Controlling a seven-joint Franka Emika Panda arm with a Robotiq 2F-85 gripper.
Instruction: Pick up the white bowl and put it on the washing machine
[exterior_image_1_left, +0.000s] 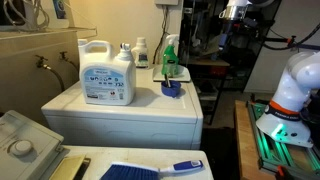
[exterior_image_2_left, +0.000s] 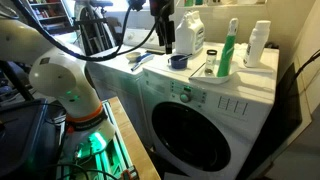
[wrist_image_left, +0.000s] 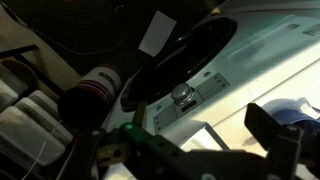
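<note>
The washing machine (exterior_image_1_left: 120, 118) is a large white box whose flat top shows in both exterior views (exterior_image_2_left: 250, 88). A pale flat, straight-edged thing (exterior_image_2_left: 222, 73) lies on its top under the green spray bottle (exterior_image_2_left: 231, 42). I cannot tell whether this is the white bowl. It also shows in an exterior view (exterior_image_1_left: 163, 75). My gripper (exterior_image_2_left: 162, 35) hangs above the top, by the machine's front edge, to one side of the small dark blue bowl (exterior_image_2_left: 179, 61). In the wrist view the gripper (wrist_image_left: 200, 125) is open and empty, above the machine's front edge.
The detergent jug (exterior_image_1_left: 107, 72), small bottles (exterior_image_1_left: 141, 52), the green spray bottle (exterior_image_1_left: 170, 55) and the blue bowl (exterior_image_1_left: 172, 89) crowd the top. A greyish unit with a knob (exterior_image_1_left: 22, 145) and a blue brush (exterior_image_1_left: 150, 169) lie in front. The control knob (wrist_image_left: 182, 95) sits on the machine's front.
</note>
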